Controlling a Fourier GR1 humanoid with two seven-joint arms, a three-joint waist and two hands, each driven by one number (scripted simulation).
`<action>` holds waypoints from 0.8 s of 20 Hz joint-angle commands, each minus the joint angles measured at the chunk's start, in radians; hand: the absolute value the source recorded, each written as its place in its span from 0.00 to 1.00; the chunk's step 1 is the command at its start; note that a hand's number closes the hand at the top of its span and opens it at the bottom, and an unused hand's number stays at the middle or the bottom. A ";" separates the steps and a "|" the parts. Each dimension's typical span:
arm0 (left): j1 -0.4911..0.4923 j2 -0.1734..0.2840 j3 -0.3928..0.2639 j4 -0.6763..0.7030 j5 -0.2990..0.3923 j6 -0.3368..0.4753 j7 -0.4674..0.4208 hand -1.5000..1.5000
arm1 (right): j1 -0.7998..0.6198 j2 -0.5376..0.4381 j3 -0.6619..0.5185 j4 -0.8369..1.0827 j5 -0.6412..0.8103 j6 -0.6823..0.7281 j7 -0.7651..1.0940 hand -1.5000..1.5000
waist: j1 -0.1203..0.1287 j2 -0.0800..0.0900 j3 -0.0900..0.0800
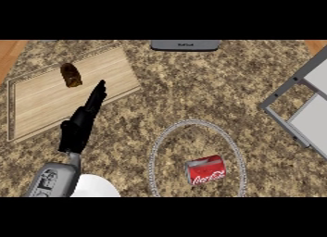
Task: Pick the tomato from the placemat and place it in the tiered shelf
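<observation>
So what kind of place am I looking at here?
Probably a kitchen counter: a speckled stone-look countertop carries a wooden cutting board, a red soda can on a round placemat, and a grey tiered shelf at the right edge.

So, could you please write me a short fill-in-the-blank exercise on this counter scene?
1. The red can lies on its side on the round ____.
2. The brown object rests on the wooden ____.
3. The only hand in view is the robot's ____ one.
Missing words: placemat; board; left.
</observation>
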 commanded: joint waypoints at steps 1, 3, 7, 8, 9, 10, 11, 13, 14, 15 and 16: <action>0.067 0.015 0.003 -0.031 -0.011 -0.015 -0.033 0.50 | -0.096 0.070 0.112 0.057 0.110 -0.080 -0.030 1.00 | 0.002 -0.001 0.000; -0.018 -0.006 0.005 0.003 -0.014 -0.010 0.008 0.50 | -0.206 0.080 0.152 0.139 0.077 -0.083 0.022 1.00 | 0.008 0.002 0.000; 0.031 -0.009 -0.020 -0.057 -0.032 0.004 0.024 0.50 | -0.284 0.117 0.130 0.264 -0.094 0.059 -0.003 1.00 | 0.017 0.001 0.001; 0.015 0.016 0.013 -0.050 0.006 -0.041 0.033 0.50 | -0.287 0.153 0.151 0.219 -0.078 0.028 0.032 1.00 | 0.004 -0.001 0.000; 0.002 -0.010 0.021 -0.041 -0.005 -0.004 0.045 0.50 | -0.298 0.145 0.140 0.298 -0.068 0.064 -0.019 1.00 | 0.000 -0.001 0.000; 0.009 0.017 0.036 0.044 -0.006 -0.039 -0.037 0.50 | -0.342 0.146 0.155 0.364 -0.052 0.072 -0.054 1.00 | 0.002 0.002 0.000; 0.023 -0.014 0.004 -0.083 -0.022 -0.002 0.064 0.50 | -0.363 0.153 0.163 0.363 -0.048 0.076 -0.039 1.00 | 0.001 -0.001 0.000; 0.002 0.028 0.056 -0.022 0.005 -0.056 0.030 0.50 | -0.363 0.158 0.141 0.402 -0.028 0.085 -0.079 1.00 | -0.006 -0.002 0.000; 0.002 -0.009 0.042 -0.004 -0.012 -0.026 0.006 0.50 | -0.401 0.128 0.136 0.466 -0.029 0.124 -0.082 1.00 | -0.005 -0.001 0.000; -0.020 0.016 0.064 0.030 0.007 -0.061 0.009 0.50 | -0.453 0.146 0.160 0.489 -0.012 0.099 -0.089 1.00 | -0.002 0.000 0.000; 0.011 -0.008 0.033 -0.046 -0.013 -0.035 0.050 0.50 | -0.487 0.167 0.197 0.456 0.014 0.065 -0.046 1.00 | 0.000 -0.001 0.000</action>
